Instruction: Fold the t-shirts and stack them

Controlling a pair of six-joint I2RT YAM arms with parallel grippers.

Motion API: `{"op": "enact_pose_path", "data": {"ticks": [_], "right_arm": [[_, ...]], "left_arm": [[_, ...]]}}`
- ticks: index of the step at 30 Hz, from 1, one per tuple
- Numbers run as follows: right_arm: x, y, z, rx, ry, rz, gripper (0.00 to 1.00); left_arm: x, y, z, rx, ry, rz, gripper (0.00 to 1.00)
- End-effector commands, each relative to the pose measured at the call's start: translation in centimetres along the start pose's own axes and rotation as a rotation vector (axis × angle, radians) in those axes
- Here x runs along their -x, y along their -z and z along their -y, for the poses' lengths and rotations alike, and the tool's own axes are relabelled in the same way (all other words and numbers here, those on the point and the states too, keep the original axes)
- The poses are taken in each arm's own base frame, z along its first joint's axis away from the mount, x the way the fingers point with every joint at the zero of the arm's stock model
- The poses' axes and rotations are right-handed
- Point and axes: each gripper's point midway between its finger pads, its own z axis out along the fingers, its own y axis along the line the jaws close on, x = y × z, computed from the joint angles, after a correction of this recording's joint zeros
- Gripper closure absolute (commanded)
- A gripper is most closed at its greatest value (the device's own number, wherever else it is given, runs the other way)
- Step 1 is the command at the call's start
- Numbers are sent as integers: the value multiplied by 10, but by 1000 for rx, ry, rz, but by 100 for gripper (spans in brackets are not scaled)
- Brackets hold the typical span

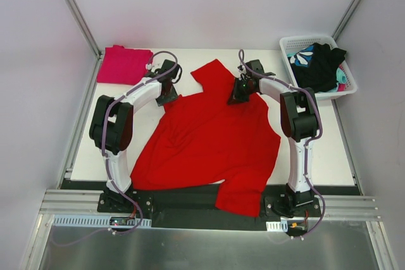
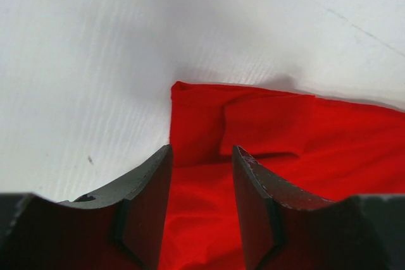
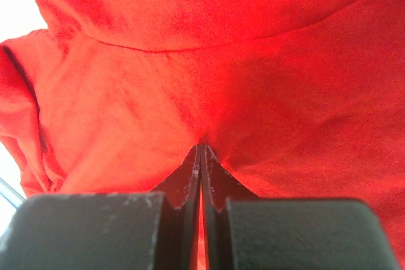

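While the red t-shirt (image 1: 209,137) lies spread on the table (image 1: 316,150), one end over the near edge, the right gripper (image 3: 201,147) pinches its far cloth, jaws together; the left gripper (image 2: 201,156) hangs over a far corner, jaws apart; flattening seems in hand; next, the left should close on that corner.

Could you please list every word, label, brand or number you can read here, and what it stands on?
None can be read.
The large plain red cloth t-shirt, the folded magenta-pink shirt and the white plastic basket show no print.
At the right arm's base, small coloured fittings are too small to tell.
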Motion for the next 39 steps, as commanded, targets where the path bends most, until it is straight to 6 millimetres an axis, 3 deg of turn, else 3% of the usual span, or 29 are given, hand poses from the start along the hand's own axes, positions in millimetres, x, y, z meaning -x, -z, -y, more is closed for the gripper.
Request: {"op": "enact_pose_path", "data": {"ticks": [1,7,17,27,35,39], "right_arm": [[9,7,-9,35,32,11,99],[9,7,-8,43,25,9,99],[9,5,-8,51,16,3,99],[10,5,-8,60,12,5,99],[9,5,-9,68,13,4,99],[8,5,-8,67,14,2,99]], "left_arm": [[2,2,17,-81,37,9,59],[4,-7,23,-90,47,19,59],[-14,-22,22,-100,74,-21,60],[-18,-31,21,-100,91,-15,66],[-15,-30,18,-92,86,8,95],[-7,-25,17,-95,81,28,100]]}}
